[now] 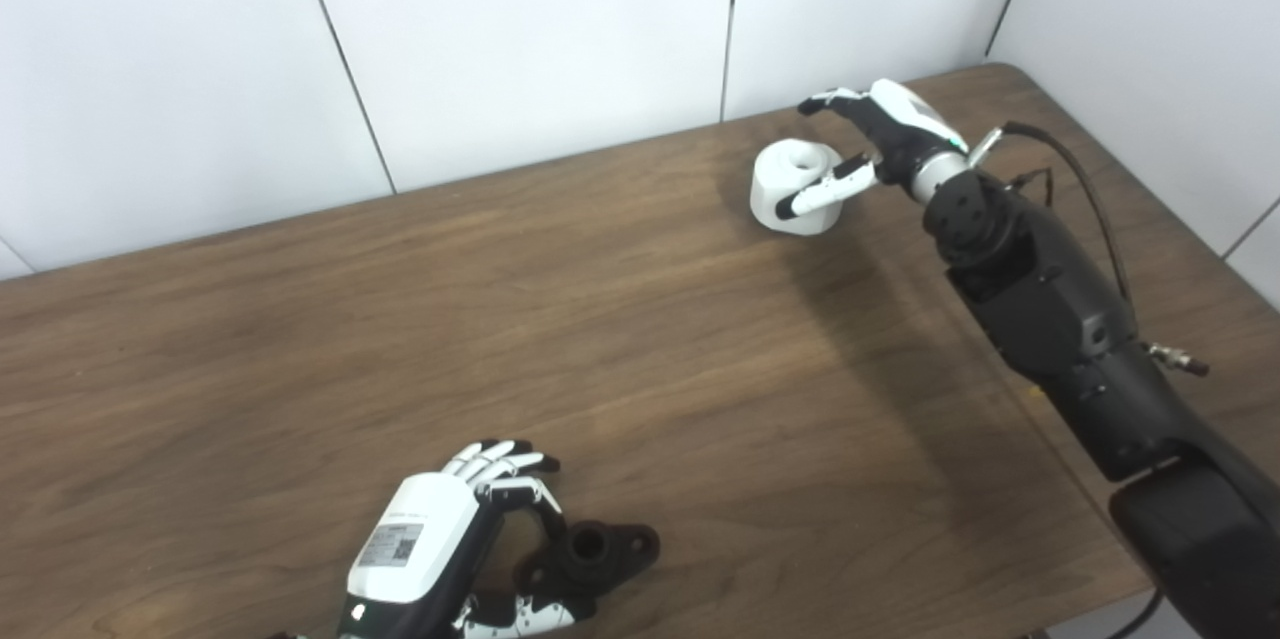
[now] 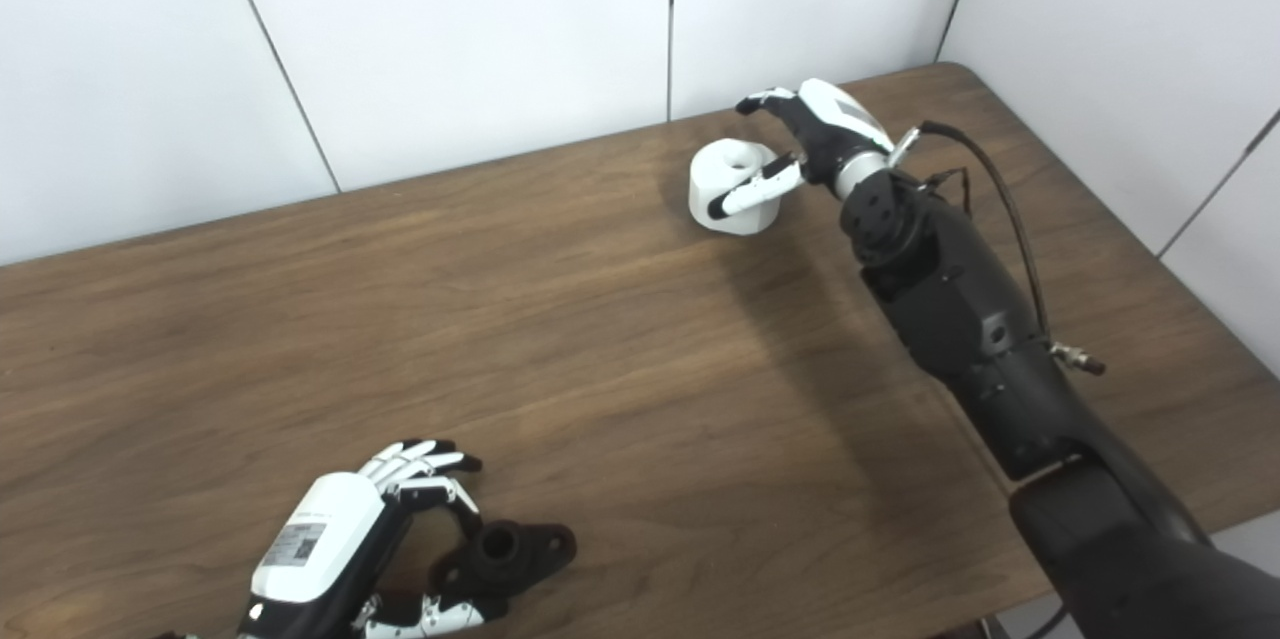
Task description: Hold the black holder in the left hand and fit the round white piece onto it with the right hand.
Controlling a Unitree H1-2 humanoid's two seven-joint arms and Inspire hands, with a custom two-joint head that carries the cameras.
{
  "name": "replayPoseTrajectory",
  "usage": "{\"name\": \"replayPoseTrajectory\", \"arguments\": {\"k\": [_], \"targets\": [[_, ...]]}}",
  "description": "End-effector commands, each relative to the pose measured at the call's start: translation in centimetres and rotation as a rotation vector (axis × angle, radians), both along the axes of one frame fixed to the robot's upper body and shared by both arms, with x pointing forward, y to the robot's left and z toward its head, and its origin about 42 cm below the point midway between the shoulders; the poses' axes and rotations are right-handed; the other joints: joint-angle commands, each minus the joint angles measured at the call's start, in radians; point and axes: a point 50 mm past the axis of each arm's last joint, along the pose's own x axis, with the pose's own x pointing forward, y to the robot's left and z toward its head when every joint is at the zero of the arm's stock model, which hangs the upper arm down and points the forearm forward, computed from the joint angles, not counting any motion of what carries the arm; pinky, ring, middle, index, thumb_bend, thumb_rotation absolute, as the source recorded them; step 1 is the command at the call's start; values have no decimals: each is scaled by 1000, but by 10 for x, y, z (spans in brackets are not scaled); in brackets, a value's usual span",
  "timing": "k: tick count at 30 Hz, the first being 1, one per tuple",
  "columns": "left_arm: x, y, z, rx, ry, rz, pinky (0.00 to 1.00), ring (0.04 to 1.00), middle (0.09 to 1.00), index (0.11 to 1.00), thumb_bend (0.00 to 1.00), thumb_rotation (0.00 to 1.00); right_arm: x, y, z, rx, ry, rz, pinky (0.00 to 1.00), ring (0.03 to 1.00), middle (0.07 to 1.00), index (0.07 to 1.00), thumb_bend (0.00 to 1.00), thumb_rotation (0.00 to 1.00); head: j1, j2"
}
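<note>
The black holder (image 1: 595, 551) lies flat on the table near the front edge, its round socket facing up. My left hand (image 1: 430, 539) sits just left of it, half closed, with the fingers (image 1: 500, 464) arched over the far side and the thumb (image 1: 520, 614) at its near end. The round white piece (image 1: 790, 184), a short cylinder with a hole on top, stands at the back right of the table. My right hand (image 1: 890, 134) reaches around it from the right: the thumb (image 1: 825, 189) lies across its front and the fingers spread above and behind it, not closed on it.
The brown wooden table (image 1: 600, 319) runs up to white wall panels (image 1: 520, 29) at the back and right. The right forearm (image 1: 1060, 319), with a cable looping off it, stretches over the table's right side. The rounded back-right corner (image 1: 1000, 74) lies close behind the right hand.
</note>
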Motion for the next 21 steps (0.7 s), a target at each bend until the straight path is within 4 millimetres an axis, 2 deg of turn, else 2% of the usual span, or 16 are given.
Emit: {"name": "replayPoseTrajectory", "arguments": {"k": [1, 5, 11, 21], "targets": [[-9, 11, -16, 65, 93, -4, 897, 878, 809, 485, 524, 57, 7, 2, 24, -29, -74, 0, 890, 1000, 955, 838, 976, 309, 1, 1], [-10, 10, -15, 65, 93, 0, 895, 878, 810, 485, 524, 57, 6, 5, 19, -28, -62, -1, 884, 1000, 953, 820, 959, 277, 1, 1], [-10, 10, -14, 67, 95, 3, 904, 883, 813, 485, 524, 56, 4, 4, 16, -48, -42, 1, 879, 1000, 954, 806, 946, 281, 0, 5], [-9, 11, -14, 65, 97, -6, 906, 883, 814, 485, 524, 57, 2, -8, 16, -60, -45, -8, 869, 1000, 934, 772, 921, 264, 2, 6]]}}
